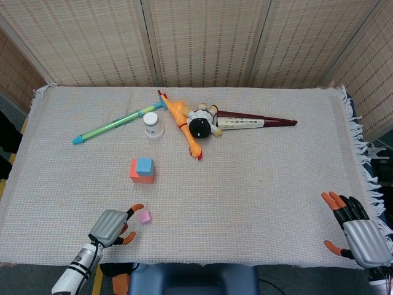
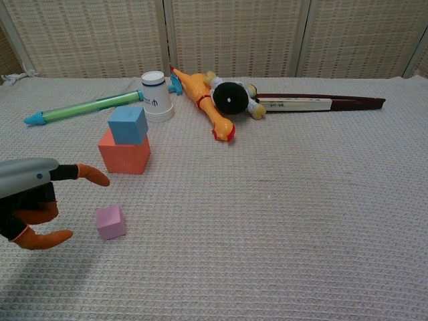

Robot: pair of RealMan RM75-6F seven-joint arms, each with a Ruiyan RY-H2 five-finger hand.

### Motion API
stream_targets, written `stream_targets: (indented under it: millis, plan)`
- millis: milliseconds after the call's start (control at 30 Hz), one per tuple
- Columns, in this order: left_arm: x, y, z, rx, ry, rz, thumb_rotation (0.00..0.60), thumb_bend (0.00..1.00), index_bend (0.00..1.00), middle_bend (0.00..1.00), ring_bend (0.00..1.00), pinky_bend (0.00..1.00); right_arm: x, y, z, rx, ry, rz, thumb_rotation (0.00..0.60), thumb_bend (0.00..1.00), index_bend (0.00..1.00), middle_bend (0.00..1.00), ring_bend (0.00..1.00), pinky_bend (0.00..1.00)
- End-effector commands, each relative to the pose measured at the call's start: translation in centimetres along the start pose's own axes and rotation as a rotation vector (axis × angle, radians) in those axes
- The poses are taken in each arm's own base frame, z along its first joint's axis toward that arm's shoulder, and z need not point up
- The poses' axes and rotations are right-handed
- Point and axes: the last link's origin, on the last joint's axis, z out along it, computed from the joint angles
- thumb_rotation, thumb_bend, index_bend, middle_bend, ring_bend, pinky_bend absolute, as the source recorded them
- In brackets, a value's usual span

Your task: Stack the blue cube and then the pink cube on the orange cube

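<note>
The small matte pink cube [image 2: 110,222] lies on the counter [image 2: 301,200], which is covered in a coarse woven beige cloth, just in front of the larger orange cube [image 2: 124,152] and apart from it. The left hand [image 2: 30,200], grey-shelled with orange-tipped fingers [image 2: 91,175], sits just to the left of the pink cube with its fingers spread and holding nothing; one fingertip reaches toward the cube from above and another curls below, neither touching it. The smooth blue cube [image 2: 128,124] rests on top of the orange cube, turned slightly askew. Behind the orange cube stand a white cylindrical plastic cup [image 2: 155,96], a long green and blue plastic tube [image 2: 83,108], a yellow rubber chicken [image 2: 206,105] and a black-headed plush doll [image 2: 234,98]. Far right of the orange cube, the right hand [image 1: 361,231] hovers above the counter near its edge, fingers spread, empty
</note>
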Motion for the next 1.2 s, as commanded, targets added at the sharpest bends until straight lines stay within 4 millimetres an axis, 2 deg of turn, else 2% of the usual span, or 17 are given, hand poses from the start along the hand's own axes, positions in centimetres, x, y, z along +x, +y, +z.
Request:
stream_targets:
  millis: [33,133,267,500,733,1200]
  plan:
    - [-1.4,-0.1,-0.3,-0.009,-0.004,0.021,0.600,0.36,0.14,1.00,1.00,1.00,0.0,0.0,-0.1,0.002,0.000,0.001,0.600,0.07,0.00,0.00,0.00,0.00]
    - [-2.5,0.3,-0.3,-0.015,-0.006,0.016,0.600,0.36,0.14,1.00,1.00,1.00,0.1,0.0,-0.2,0.004,0.003,0.001,0.600,0.07,0.00,0.00,0.00,0.00]
    - [-2.7,0.4,-0.1,-0.020,0.006,0.024,0.600,0.35,0.15,1.00,1.00,1.00,0.1,0.0,-0.2,0.005,0.002,0.001,0.600,0.07,0.00,0.00,0.00,0.00]
    - [-3.8,1.2,2.4,0.024,0.144,0.101,0.600,0.33,0.18,1.00,1.00,1.00,0.3,0.1,-0.3,0.012,0.003,0.005,0.600,0.07,0.00,0.00,0.00,0.00]
    - [-4.7,1.1,3.5,0.066,0.146,0.131,0.600,0.33,0.23,1.00,1.00,1.00,0.4,0.2,-0.4,0.010,0.006,0.008,0.600,0.07,0.00,0.00,0.00,0.00]
    - [-5.0,1.2,4.8,0.085,0.157,0.119,0.600,0.32,0.28,1.00,1.00,1.00,0.5,0.3,-0.4,0.004,0.005,0.009,0.600,0.07,0.00,0.00,0.00,0.00]
